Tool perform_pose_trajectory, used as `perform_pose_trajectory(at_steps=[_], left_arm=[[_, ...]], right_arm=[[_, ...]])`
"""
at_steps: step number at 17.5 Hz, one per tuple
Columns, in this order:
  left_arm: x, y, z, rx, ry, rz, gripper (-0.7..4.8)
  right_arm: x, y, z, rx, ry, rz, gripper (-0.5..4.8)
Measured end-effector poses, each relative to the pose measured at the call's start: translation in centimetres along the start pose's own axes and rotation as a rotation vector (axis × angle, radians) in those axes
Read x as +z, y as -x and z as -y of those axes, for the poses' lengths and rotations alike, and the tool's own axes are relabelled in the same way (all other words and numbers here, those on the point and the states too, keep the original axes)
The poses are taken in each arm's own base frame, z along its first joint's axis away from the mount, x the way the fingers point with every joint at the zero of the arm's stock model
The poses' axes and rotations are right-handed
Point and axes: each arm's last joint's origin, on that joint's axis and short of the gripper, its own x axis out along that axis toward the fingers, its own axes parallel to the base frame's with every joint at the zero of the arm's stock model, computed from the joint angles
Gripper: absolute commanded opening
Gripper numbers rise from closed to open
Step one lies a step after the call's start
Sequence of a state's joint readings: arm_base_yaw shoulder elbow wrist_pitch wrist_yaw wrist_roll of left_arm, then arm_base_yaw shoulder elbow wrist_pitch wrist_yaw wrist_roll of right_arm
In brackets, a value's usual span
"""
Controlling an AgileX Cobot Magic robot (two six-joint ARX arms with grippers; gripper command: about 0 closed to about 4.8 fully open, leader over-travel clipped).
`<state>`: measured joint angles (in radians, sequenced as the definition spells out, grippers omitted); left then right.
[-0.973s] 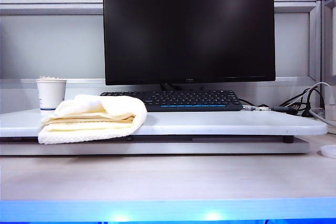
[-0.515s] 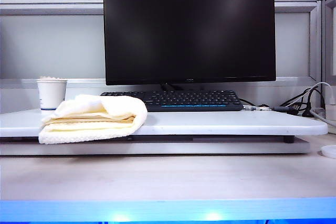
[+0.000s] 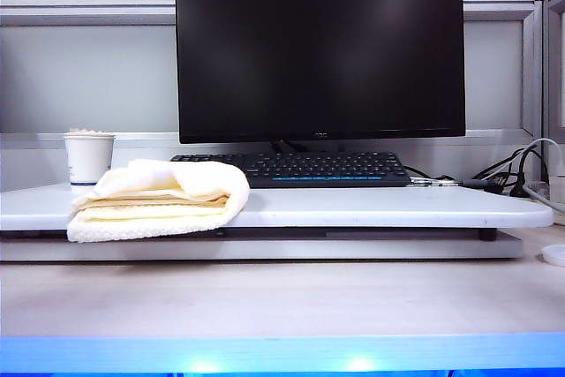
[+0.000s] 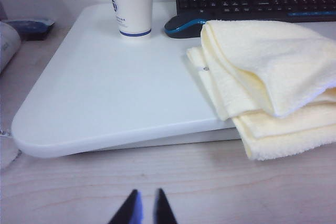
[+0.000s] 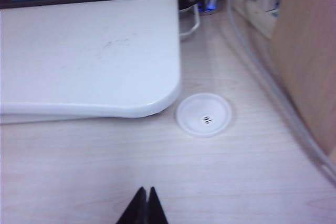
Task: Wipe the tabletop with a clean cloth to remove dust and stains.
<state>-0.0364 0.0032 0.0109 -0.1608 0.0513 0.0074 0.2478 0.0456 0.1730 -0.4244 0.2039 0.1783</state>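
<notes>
The cloth (image 3: 159,200), a fluffy pale-yellow folded towel, lies on the left part of the white tabletop (image 3: 371,205) and hangs over its front edge. In the left wrist view the cloth (image 4: 262,72) lies beyond and to one side of my left gripper (image 4: 146,195), which hovers over the wooden desk in front of the tabletop (image 4: 115,87). Its jaws stand a narrow gap apart with nothing between them. My right gripper (image 5: 145,190) is shut and empty over the desk, near the tabletop's (image 5: 79,61) rounded right corner. Neither gripper shows in the exterior view.
A white paper cup (image 3: 88,158) stands behind the cloth. A black keyboard (image 3: 309,168) and a monitor (image 3: 320,50) sit at the back, and a mouse (image 4: 181,25) lies between cup and keyboard. A white round disc (image 5: 203,115) lies on the desk, with cables (image 3: 521,174) at the far right.
</notes>
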Motion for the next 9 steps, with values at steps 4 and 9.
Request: perform_pose_trajectory(at_steps=[4, 9], left_arm=[[0.0, 0.0, 0.0, 0.0, -0.001, 0.0, -0.06], [0.0, 0.0, 0.1, -0.044, -0.034, 0.003, -0.06]], right_arm=[[-1.4, -0.7, 0.1, 0.053, 0.015, -0.059, -0.06], [-2.9, -1.3, 0.1, 0.105, 0.061, -0.111, -0.06]])
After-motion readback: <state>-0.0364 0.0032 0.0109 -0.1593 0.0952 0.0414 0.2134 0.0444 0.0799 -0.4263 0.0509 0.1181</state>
